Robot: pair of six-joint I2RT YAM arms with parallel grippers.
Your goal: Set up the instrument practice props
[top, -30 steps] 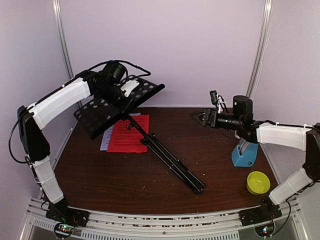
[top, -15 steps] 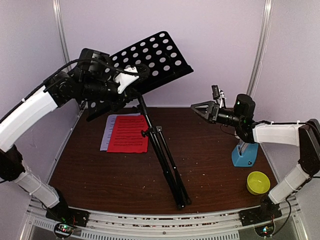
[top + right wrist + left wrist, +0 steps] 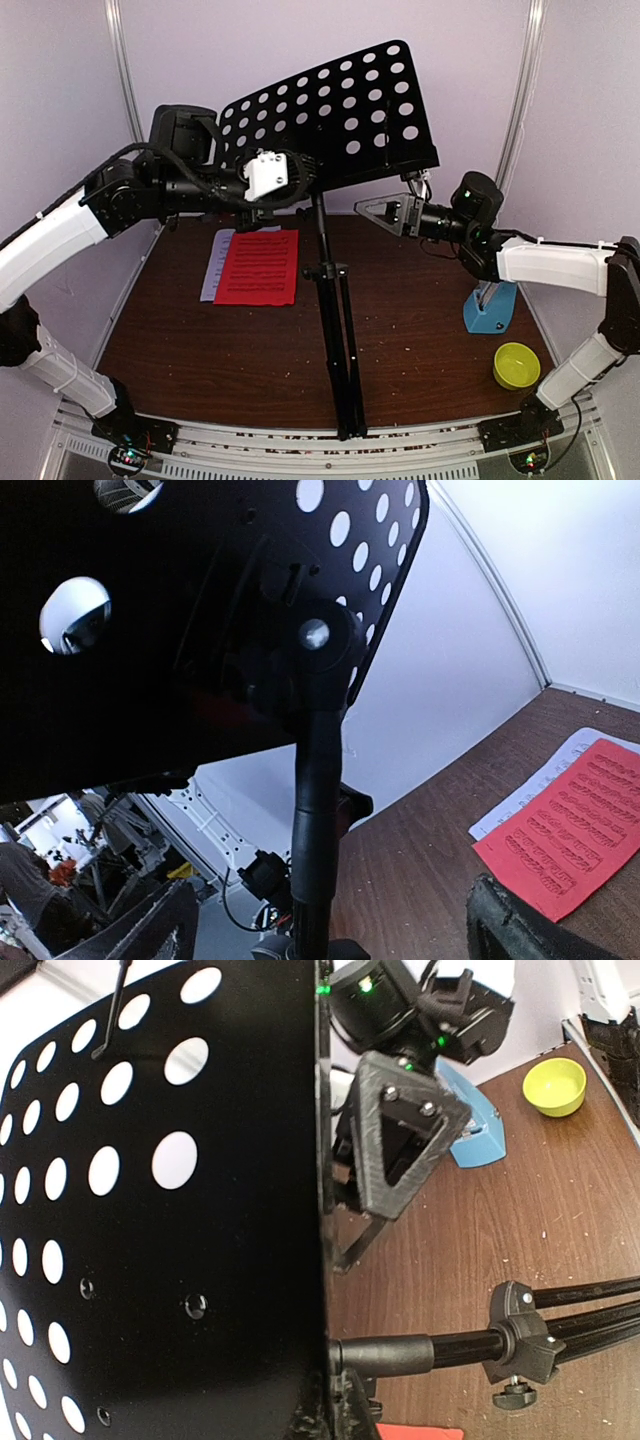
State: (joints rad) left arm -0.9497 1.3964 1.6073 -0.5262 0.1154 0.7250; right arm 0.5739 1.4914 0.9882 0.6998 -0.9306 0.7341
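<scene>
Above the middle of the table [image 3: 200,350], your left gripper [image 3: 300,192] is clamped tight on the music stand [image 3: 322,235]. It grips just below the perforated plate [image 3: 330,115], where the pole joins it, and holds the whole thing roughly upright. The stand's foot end rests on the table near the front edge, between the two arm bases. The tripod legs [image 3: 345,370] lie folded against the pole, so by my reading the stand is up only because you hold it.

Your right gripper [image 3: 398,200] hangs with its jaws wide apart, holding nothing, just beside the plate's lower right corner. From the right wrist view the pole stands ahead of the spread fingers [image 3: 150,930], apart from them.

The red music sheet [image 3: 258,267] lies flat on the table, left of the pole. It covers most of the white music sheet [image 3: 210,265], of which only a strip along the left side shows. The blue metronome [image 3: 490,312] stands at the right side of the table, partly hidden behind your right forearm, with the yellow bowl [image 3: 516,365] nearer the front. Whether its clear cover is on, I cannot tell.

You are early in the job, I judge. The stand is raised, and that is all. The legs must be spread so it stands alone, both sheets belong on the plate, and the metronome has to be set in place
</scene>
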